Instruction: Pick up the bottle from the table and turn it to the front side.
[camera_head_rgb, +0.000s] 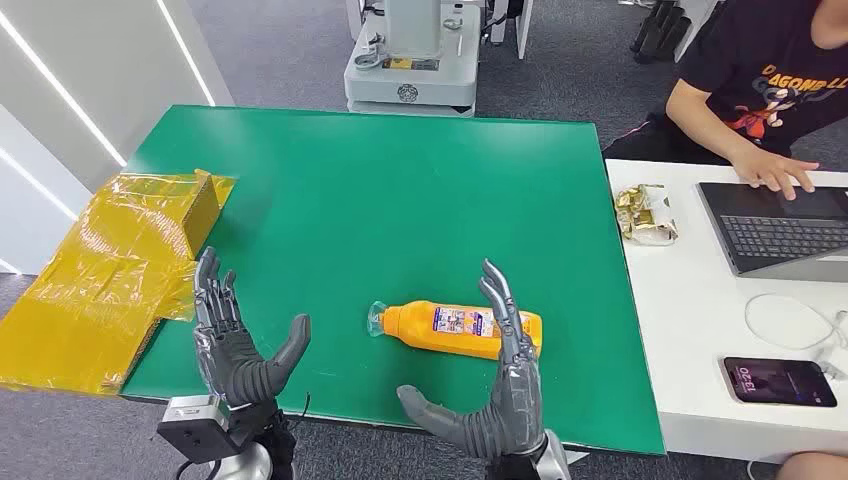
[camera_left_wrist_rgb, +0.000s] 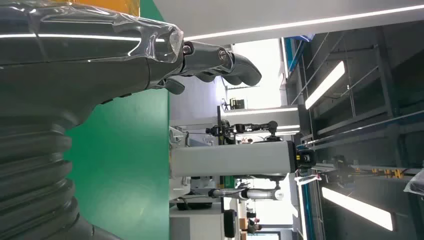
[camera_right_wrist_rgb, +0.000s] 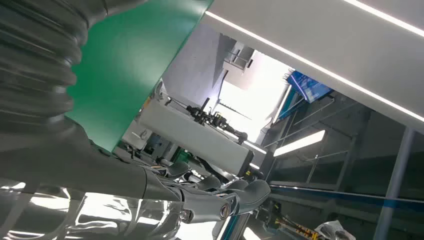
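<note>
An orange bottle (camera_head_rgb: 462, 329) lies on its side on the green table (camera_head_rgb: 400, 190). The right hand (camera_head_rgb: 495, 385) hovers beside it and the left hand (camera_head_rgb: 235, 345) is further off, both with fingers spread, holding nothing.

bottle (camera_head_rgb: 461, 327): orange plastic, with a colourful printed label facing up
pose: lying on its side, clear cap pointing left
place: on the green table (camera_head_rgb: 400, 200), near its front edge, right of centre

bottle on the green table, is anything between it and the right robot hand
Nothing visible does. The orange bottle lies on its side on the green table, and the right robot hand hovers open just in front of its base end, with only air between them.
</note>
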